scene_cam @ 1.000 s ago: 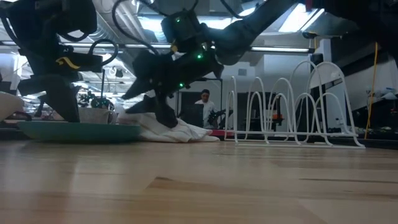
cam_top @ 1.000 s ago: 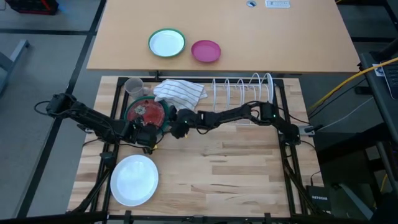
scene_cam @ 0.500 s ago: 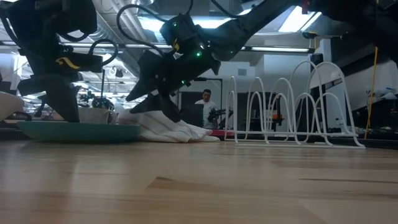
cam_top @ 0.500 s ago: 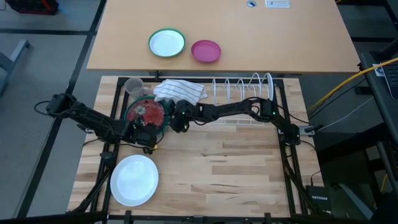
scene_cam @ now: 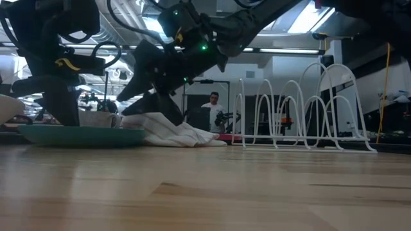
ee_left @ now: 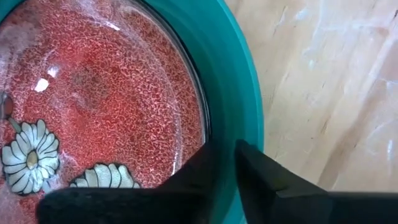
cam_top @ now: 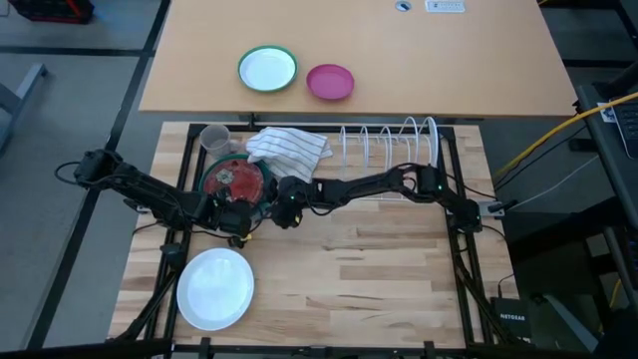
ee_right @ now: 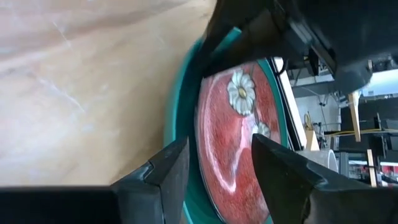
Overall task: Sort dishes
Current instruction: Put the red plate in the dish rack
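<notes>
A red-brown glossy plate [cam_top: 234,179] with white flowers lies inside a dark green plate [scene_cam: 83,135] at the table's far left. A white plate [cam_top: 214,287] lies flat near the front left corner. My left gripper [cam_top: 237,214] is at the stacked plates' near edge, slightly open at the green rim. My right gripper [cam_top: 281,196] is open just right of the stack. In its wrist view, its fingers [ee_right: 168,168] stand on either side of the plates' edge [ee_right: 183,124]. I cannot tell whether they touch it. My left gripper has its two nearly closed fingers at the dark green plate's rim [ee_left: 239,124], at the plate's near side. One finger [ee_left: 202,171] lies toward the red-brown plate, the other [ee_left: 258,171] toward the outer edge. The fingers come from above, pointing down. The plate rests flat on the table.
A striped white cloth [cam_top: 289,147] and a clear cup [cam_top: 214,138] lie just beyond the stack. A white wire dish rack [cam_top: 391,145] stands at the far middle. A small green-rimmed plate [cam_top: 267,68] and a pink bowl [cam_top: 330,81] sit on the far table.
My right gripper has swung briefly toward the cloth and come back, ending a little farther toward the table's near edge, at the stacked plates. It stays open. My left gripper and the plates have kept still.
</notes>
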